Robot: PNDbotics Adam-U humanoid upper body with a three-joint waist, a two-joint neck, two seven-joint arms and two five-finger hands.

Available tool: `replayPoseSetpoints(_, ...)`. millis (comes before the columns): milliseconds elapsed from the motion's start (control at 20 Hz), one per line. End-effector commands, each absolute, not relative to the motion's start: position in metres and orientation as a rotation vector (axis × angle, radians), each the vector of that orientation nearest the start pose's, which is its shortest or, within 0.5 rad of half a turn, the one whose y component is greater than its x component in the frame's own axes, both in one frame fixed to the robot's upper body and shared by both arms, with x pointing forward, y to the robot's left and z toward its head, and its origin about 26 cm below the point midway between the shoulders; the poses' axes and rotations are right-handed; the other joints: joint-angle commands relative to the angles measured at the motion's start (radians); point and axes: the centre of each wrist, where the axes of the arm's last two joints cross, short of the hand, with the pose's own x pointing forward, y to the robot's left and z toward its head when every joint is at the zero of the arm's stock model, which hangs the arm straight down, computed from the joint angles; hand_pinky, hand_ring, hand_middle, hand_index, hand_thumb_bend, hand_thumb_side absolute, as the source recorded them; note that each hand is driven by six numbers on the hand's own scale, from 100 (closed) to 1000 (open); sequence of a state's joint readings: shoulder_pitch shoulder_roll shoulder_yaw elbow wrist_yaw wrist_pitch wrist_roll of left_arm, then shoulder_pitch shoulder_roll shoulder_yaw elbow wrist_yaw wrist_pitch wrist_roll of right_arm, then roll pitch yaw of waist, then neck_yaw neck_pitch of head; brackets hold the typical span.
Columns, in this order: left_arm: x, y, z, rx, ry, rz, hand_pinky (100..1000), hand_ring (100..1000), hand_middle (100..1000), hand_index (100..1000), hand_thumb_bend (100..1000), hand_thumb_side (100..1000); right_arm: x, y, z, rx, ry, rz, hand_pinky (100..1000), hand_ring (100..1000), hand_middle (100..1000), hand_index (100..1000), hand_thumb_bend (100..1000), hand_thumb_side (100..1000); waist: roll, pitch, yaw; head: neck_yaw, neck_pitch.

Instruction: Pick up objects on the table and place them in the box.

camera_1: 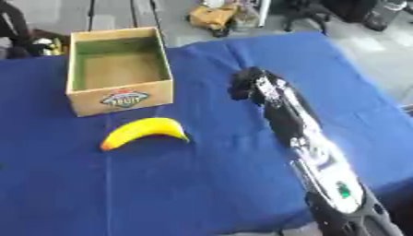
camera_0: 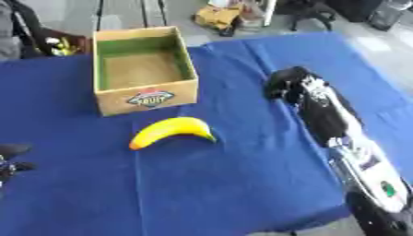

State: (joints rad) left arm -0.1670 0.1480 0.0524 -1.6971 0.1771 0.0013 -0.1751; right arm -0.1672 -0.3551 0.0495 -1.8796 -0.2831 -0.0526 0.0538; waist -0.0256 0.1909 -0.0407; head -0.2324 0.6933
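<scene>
A yellow banana (camera_0: pixel 171 130) lies on the blue tablecloth, just in front of the box. The open cardboard box (camera_0: pixel 146 97) stands at the back left, with green inner walls and nothing visible inside. My right arm reaches in from the lower right. Its hand (camera_0: pixel 285 83) hovers to the right of the box and the banana, apart from both, with nothing seen in it. My left hand (camera_0: pixel 11 159) shows only at the lower left edge of the left eye view, fingers relaxed and holding nothing.
The blue cloth (camera_0: pixel 209 184) covers the whole table, and its front edge runs along the bottom right. Beyond the far edge lie a grey floor, a yellow-brown bag (camera_1: pixel 211 16) and dark chair legs.
</scene>
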Motion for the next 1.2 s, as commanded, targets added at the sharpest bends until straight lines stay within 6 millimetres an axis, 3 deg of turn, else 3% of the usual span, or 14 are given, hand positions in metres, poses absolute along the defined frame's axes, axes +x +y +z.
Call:
replayPoseSetpoints(50,0.315,0.267,0.083,-0.176,-1.878,-0.171,601,760,564,577,205,1000,0.299,-0.277,0.140,0.137,-2.066,0.295,701,682,628,697,100,737,0.002,-0.013,-0.001,-0.004,0.000)
replayPoseSetpoints(450,0.316,0.267,0.084,-0.178,-1.878,-0.173,602,760,564,577,206,1000,0.299,-0.278,0.147,0.133,-2.076,0.364,702,683,623,696,100,721,-0.001,-0.014,0.003,-0.010,-0.005)
replayPoseSetpoints(1050,0.316,0.264,0.084,-0.195,-1.879,-0.188,601,760,564,576,203,1000,0.322,-0.278,0.190,0.104,-2.098,0.785,709,700,647,697,100,654,0.005,-0.018,0.019,-0.042,-0.013)
replayPoseSetpoints(1100,0.316,0.264,0.084,-0.197,-1.879,-0.189,602,760,564,576,203,1000,0.326,-0.277,0.192,0.094,-2.089,0.827,710,704,650,700,100,587,0.005,-0.017,0.022,-0.046,-0.014)
replayPoseSetpoints(1150,0.316,0.263,0.084,-0.200,-1.878,-0.191,602,761,564,576,203,1000,0.330,-0.277,0.193,0.081,-2.075,0.871,710,705,654,701,100,646,0.005,-0.017,0.026,-0.051,-0.015)
replayPoseSetpoints(1200,0.316,0.262,0.084,-0.203,-1.878,-0.193,601,761,564,576,203,1000,0.335,-0.277,0.194,0.064,-2.058,0.913,711,707,657,702,100,641,0.006,-0.017,0.030,-0.055,-0.016)
